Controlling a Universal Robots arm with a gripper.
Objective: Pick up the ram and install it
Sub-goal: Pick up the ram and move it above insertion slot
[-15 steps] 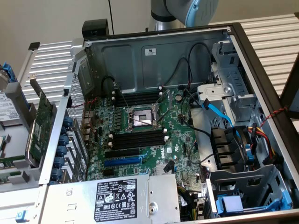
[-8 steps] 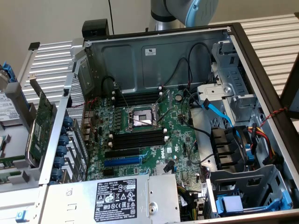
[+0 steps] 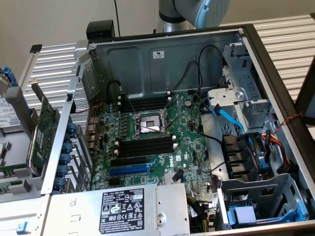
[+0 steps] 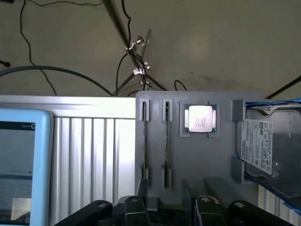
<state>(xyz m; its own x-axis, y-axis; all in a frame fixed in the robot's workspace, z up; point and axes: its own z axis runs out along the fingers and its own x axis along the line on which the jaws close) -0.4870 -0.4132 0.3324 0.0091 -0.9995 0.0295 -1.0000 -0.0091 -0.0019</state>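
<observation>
Ext view: catching the robot arm [image 3: 194, 12] at 12 o'clock, poking in behind the PC case [image 3: 147, 59], which is lying open side up. Showing the motherboard [image 3: 184, 142] at centre w/ the CPU socket [image 3: 147, 125] mid-board. Showing two banks of long black memory slots [image 3: 145, 146], one at the socket's 12 o'clock, one at its 6, white clips at the ends. Leaving open room straight above both banks. Hemming that room in: case walls at 9, 12 and 3 o'clock, power supply [image 3: 133, 209] at 6, black cables looping down near the upper bank, a blue cable [image 3: 229, 118] at the socket's 3 o'clock. Keeping a green expansion card [image 3: 44, 130] outside the case at 9 o'clock.

Wrist view: finding the gripper [image 4: 167, 205] w/ fingers [image 4: 134, 209] spread wide, released, gripping nothing. Hovering over a grey holder tray [image 4: 216, 160]; not able to tell the height above it. Seeing the ram [image 4: 165, 141] standing on edge in a narrow slot of that tray, in line w/ the gap between the fingers and just ahead of them. Noting a second slot [image 4: 143, 136] just beside it, on the side toward the ribbed metal table [image 4: 94, 150]; not able to tell what's in it. Spotting a CPU chip [image 4: 200, 117] in a square recess on the ram's other side, then a hard drive [image 4: 265, 141] past the chip at the tray's edge. Showing a tablet screen [image 4: 19, 165] over the ribbed table, well apart from the ram. Showing cables and tripod legs [image 4: 136, 52] on the floor past the tray's far edge.
</observation>
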